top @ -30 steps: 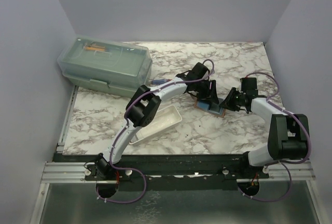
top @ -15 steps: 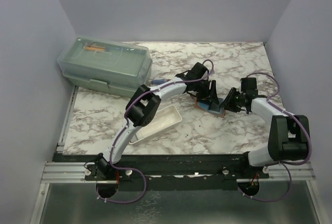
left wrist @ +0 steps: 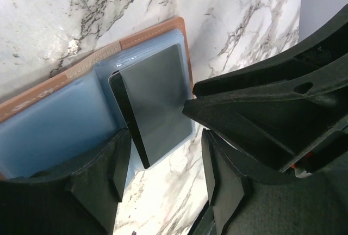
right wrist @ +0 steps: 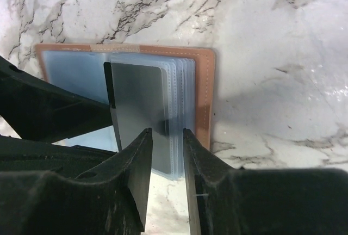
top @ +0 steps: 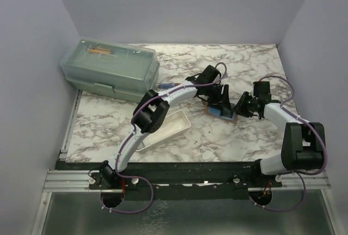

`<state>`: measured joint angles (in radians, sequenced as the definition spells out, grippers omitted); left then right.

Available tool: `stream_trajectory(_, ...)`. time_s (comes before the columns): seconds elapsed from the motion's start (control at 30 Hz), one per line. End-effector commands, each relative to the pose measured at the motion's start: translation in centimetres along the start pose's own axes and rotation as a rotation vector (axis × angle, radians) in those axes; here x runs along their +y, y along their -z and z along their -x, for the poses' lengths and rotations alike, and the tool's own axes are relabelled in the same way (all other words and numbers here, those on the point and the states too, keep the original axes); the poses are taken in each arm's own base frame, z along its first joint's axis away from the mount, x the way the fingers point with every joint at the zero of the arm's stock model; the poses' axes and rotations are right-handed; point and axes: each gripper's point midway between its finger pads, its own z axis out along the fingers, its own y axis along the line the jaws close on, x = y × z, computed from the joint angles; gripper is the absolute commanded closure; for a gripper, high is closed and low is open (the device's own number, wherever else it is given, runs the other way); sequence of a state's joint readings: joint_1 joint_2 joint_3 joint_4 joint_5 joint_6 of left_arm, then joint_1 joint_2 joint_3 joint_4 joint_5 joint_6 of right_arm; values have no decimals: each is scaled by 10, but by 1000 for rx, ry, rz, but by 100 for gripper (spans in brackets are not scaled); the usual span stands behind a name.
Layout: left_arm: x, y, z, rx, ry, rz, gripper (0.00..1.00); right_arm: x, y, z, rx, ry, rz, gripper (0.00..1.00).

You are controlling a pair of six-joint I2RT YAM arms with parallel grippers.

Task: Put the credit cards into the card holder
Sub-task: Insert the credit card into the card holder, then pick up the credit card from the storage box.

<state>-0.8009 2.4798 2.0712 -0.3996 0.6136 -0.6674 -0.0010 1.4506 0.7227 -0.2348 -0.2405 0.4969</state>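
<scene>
There's the card holder (right wrist: 205, 99), spread open on the marble surface (top: 247, 61) right of centre, its clear blue sleeves facing up, and both arms are crowded in over it. A dark grey credit card (right wrist: 138, 104) sits on the right-hand stack of sleeves, its long left edge showing as a dark band. Whether it is tucked into a pocket or only lies on top cannot be told. The left jaws reach in from the upper left and stand well apart, with a finger (left wrist: 100, 175) on each side of the card's near end and nothing pinched between them. The right jaws come in from the right side, parted only a little, their fingers (right wrist: 136, 164) straddling the card's lower edge and the sleeve stack, and no grip shows there either. Off to the left, well apart from the holder, lie a white tray (top: 173, 122) and a pale green lidded box (top: 111, 69).
</scene>
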Motion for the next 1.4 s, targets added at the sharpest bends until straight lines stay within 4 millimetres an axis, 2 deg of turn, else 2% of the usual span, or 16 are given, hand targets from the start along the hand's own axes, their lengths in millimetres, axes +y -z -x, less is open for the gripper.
stream_trajectory(0.0, -20, 9, -6, 31, -20, -55, 40, -9, 16, 15, -63, -10, -103, 66)
stream_trajectory(0.13, -30, 25, 1, 11, -42, -46, 37, -8, 27, 21, -85, 12, -117, 63)
stream_trajectory(0.23, -34, 31, 4, -1, -52, -41, 35, 0, 28, 21, -84, 31, -74, 55)
stream_trajectory(0.33, -27, 30, 7, -10, -46, -19, 35, 7, 21, 17, -53, 30, -25, 53)
stream_trajectory(0.47, -14, 25, 13, -36, -48, 25, 35, 9, 13, 15, -43, 2, -5, 42)
stream_trajectory(0.53, -9, 22, 18, -52, -56, 45, 35, 9, 10, 15, -48, -13, -2, 42)
stream_trajectory(0.63, -3, 17, 22, -63, -65, 60, 35, 12, 7, 17, -59, -22, 16, 45)
stream_trajectory(0.73, -1, 11, 24, -63, -74, 55, 35, 10, 2, 16, -52, -24, 9, 58)
stream_trajectory(0.87, 2, 0, 21, -39, -67, 32, 35, 11, -6, 9, -14, -13, 35, 64)
stream_trajectory(1.07, 4, -7, 22, -44, -58, 41, 35, 16, -9, 5, -1, -21, 74, 66)
stream_trajectory(1.37, 5, 5, 24, -70, -92, 81, 34, 8, -8, 5, -8, -8, 33, 65)
